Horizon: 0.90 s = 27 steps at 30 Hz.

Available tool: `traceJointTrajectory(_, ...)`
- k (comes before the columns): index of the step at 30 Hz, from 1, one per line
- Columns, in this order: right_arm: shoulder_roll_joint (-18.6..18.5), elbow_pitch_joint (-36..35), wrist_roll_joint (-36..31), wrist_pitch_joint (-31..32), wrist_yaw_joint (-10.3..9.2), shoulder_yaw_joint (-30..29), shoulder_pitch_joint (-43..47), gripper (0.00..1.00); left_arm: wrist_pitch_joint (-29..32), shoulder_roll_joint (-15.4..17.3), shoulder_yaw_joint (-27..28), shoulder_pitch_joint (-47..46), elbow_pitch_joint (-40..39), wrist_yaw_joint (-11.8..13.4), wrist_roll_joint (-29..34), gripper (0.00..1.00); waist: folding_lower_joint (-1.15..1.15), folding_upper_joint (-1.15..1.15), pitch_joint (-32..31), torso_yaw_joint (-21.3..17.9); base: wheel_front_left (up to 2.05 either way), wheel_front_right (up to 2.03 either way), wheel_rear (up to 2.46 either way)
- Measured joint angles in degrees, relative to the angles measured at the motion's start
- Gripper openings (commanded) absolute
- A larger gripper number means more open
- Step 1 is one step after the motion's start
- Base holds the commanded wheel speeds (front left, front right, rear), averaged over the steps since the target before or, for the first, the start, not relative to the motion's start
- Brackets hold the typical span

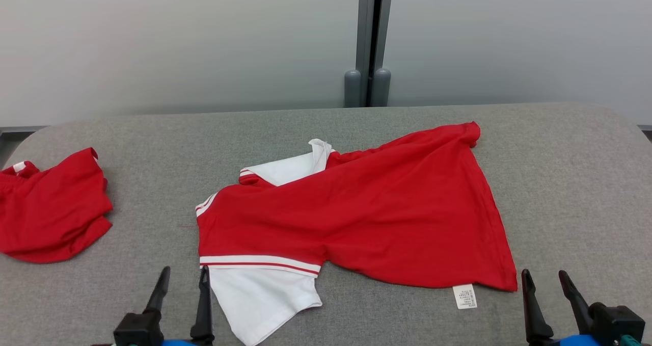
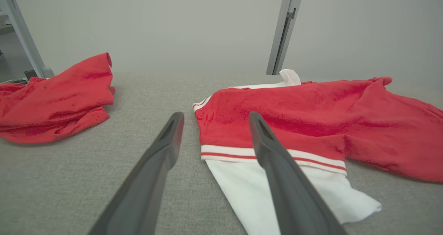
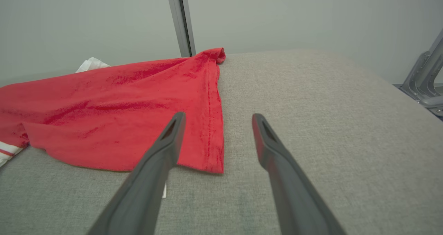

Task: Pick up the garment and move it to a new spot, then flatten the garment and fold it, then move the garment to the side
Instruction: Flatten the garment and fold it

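Left pincer (image 1: 185,272) and right pincer (image 1: 543,273) both gape wide, empty. The red-and-white shirt (image 1: 356,213) lies ahead, between them; pinching only its white sleeve (image 1: 260,295) beside the left pincer would probably bunch it.

Head cam looked down over the table (image 1: 560,183); both wrist cams sat low and close, sharing the red shirt (image 2: 311,107).

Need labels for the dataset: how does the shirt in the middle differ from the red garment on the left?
The shirt has white sleeves and striped trim; the left garment looks almost all red. The shirt lies spread out; the left garment is bunched into a smaller heap. The shirt sits mid-table; the left garment is by the left edge. Both are red cloth lying on the grey table.
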Motion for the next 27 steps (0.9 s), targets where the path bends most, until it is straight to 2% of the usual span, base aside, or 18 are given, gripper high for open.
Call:
traceJointTrajectory(7,0.0,7.7,-0.6,-0.7,0.0,-0.7,-2.5,1.0,0.0,-0.2,-3.3,0.4,7.1,-0.5,-1.0,1.0,0.0,0.0,1.4,0.3,0.0,0.0,0.0)
traceJointTrajectory(13,0.0,11.3,-0.6,-1.2,0.0,-0.8,-4.4,1.0,0.0,-0.2,-7.1,0.5,12.2,-0.7,-3.6,1.0,0.0,0.0,2.7,0.1,0.0,0.0,0.0)
traceJointTrajectory(22,0.0,11.7,-0.4,-1.2,0.0,-0.7,-5.8,1.0,-0.2,-0.2,-11.1,-1.5,17.2,-0.7,-7.3,1.0,0.0,0.0,4.1,-0.2,0.0,0.0,0.0)
traceJointTrajectory(27,0.0,11.5,-0.4,-1.2,0.0,-0.8,-6.1,1.0,-0.2,-0.1,-15.5,-3.9,18.4,-0.7,-9.8,1.0,0.0,0.0,4.9,-0.3,0.0,0.0,0.0)
